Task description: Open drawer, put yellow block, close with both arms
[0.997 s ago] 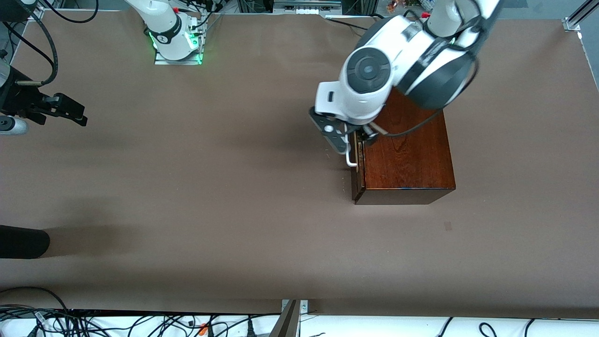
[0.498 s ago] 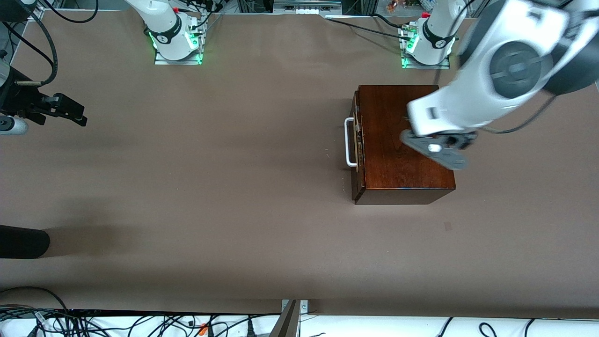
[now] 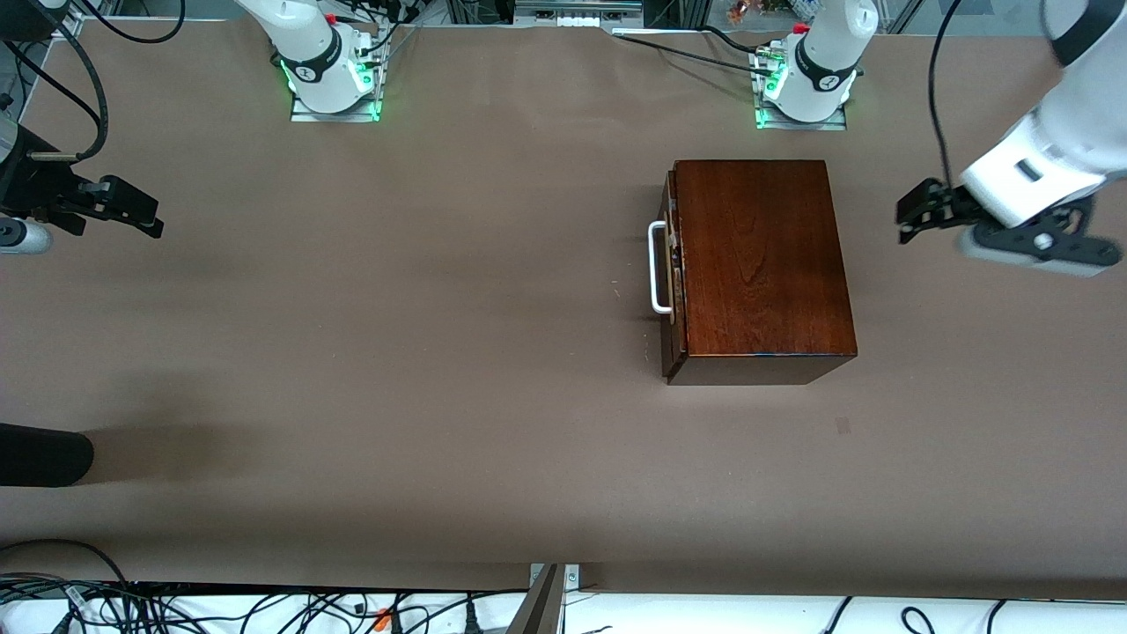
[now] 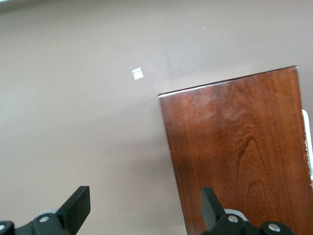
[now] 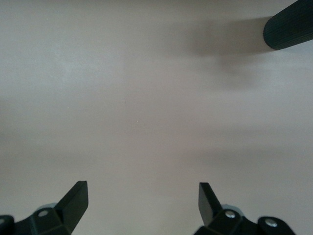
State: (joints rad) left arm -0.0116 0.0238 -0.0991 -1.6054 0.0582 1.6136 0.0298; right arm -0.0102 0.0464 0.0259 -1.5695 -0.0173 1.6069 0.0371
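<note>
The wooden box [image 3: 757, 264] stands on the bench [image 3: 440, 352] at about three o'clock from the bench's middle in the front view, in front of the left arm's base [image 3: 801, 84]. The drawer [image 3: 674, 273] is pushed in, with its dark front against the box's nine o'clock face. Its white handle [image 3: 657, 269] juts out toward the right arm's end of the bench, and nothing touches it.

The left gripper [image 3: 911, 216] hangs in the air at three o'clock from the box, over bare bench toward the left arm's end, well apart from the handle. In the left wrist view its fingers [image 4: 78, 200] are spread wide and hold nothing. The box's glossy top fills much of that view, with a sliver of the handle at its edge. A small pale mark [image 4: 138, 73] lies on the bench near the box's corner.

The right gripper [image 3: 150, 218] hangs idle at the nine o'clock edge of the front view, over bare bench. In the right wrist view its fingers [image 5: 76, 196] are also spread wide and empty, touching nothing. A black rounded cylinder [image 3: 44, 453] lies on the bench at about eight o'clock in the front view, nearer to the front camera than the right gripper.
</note>
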